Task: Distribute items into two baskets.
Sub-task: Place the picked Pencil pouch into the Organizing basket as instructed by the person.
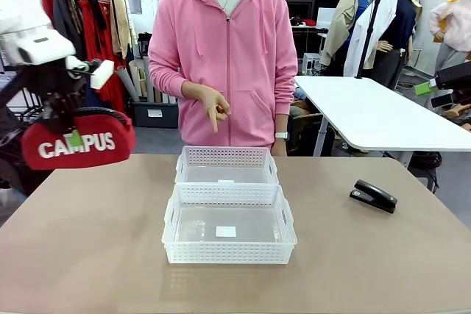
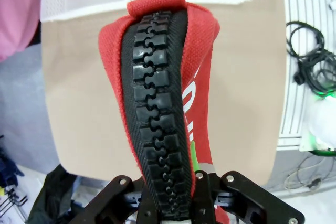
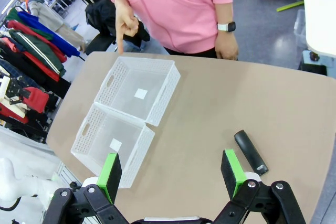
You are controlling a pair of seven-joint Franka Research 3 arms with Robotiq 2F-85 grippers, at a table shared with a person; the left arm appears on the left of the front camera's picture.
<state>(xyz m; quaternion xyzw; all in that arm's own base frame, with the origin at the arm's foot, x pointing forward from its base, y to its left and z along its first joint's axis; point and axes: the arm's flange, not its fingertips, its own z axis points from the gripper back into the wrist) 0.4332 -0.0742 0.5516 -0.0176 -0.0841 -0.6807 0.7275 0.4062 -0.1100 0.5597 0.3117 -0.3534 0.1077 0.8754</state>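
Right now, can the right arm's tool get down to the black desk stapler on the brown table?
Probably yes. The right tool hangs open and empty above the brown table, where the black desk stapler lies alone, apart from the white lattice baskets, with nothing between.

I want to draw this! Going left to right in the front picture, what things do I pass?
red pouch held up by the left claw → two white baskets → black stapler

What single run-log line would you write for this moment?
left gripper: shut on pouch, off table | right gripper: open | stapler: on table | baskets: empty | person's hand: pointing down
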